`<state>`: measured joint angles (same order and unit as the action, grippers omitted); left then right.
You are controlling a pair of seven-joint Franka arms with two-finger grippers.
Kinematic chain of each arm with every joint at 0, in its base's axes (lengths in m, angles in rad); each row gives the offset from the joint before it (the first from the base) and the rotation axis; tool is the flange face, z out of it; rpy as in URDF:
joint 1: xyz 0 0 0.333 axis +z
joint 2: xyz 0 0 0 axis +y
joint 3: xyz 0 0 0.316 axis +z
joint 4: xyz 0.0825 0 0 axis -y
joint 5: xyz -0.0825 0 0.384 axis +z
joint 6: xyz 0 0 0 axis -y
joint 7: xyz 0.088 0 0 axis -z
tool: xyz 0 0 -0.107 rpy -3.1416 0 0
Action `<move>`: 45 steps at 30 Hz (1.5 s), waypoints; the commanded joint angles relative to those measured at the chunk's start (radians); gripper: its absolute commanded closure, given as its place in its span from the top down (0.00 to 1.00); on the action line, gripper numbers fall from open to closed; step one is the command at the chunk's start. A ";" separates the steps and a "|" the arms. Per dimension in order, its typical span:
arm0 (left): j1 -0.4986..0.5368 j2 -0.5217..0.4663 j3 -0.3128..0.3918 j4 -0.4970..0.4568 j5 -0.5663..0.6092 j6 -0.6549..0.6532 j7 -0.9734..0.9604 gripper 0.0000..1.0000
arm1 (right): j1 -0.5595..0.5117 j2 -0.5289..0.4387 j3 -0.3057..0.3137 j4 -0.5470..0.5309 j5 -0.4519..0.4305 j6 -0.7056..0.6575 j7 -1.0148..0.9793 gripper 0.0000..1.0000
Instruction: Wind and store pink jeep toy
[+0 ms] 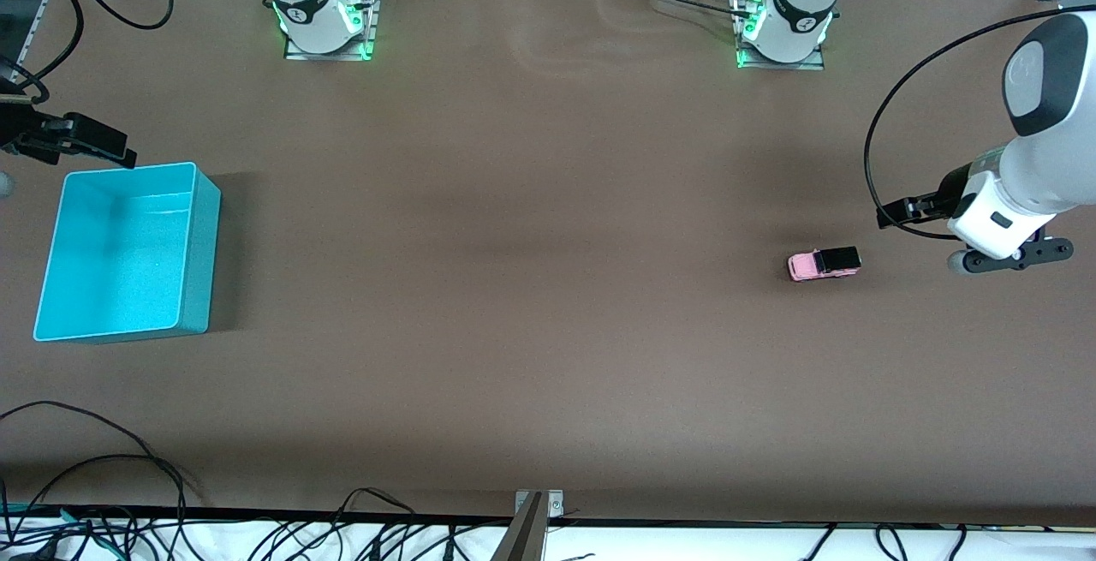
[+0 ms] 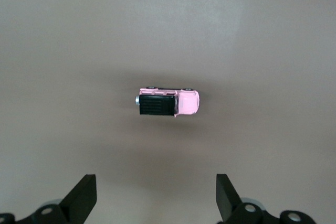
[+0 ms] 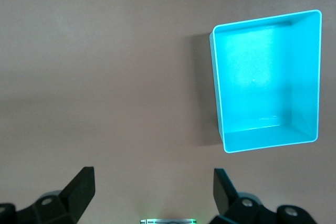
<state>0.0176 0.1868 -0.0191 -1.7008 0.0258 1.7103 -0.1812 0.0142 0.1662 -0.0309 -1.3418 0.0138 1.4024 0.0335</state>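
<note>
The jeep sits untouched on the table, well apart from the bin, toward the left arm's end. The left gripper hovers near the jeep, jaws spread — the approach step. Next: descend and pinch its sides. The right gripper waits near the bin, jaws spread.

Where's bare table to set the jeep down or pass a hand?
Bare brown table runs between the turquoise bin and the pink jeep toy. Tightest spot: beside the jeep, near the open left gripper.
</note>
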 commanded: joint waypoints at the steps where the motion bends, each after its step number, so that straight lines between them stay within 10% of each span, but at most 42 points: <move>1: 0.008 -0.017 -0.002 -0.097 -0.010 0.115 0.006 1.00 | -0.003 0.012 0.002 0.027 -0.009 -0.006 0.000 1.00; 31: 0.024 0.075 -0.002 -0.370 -0.009 0.523 0.009 1.00 | -0.011 0.015 0.002 0.024 -0.009 0.013 0.000 1.00; 45: 0.031 0.109 -0.004 -0.431 -0.004 0.595 0.557 1.00 | -0.011 0.024 0.002 0.023 -0.009 0.017 0.002 1.00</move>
<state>0.0346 0.2914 -0.0185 -2.1051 0.0264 2.2605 0.1745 0.0066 0.1774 -0.0319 -1.3418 0.0137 1.4216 0.0335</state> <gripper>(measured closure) 0.000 0.000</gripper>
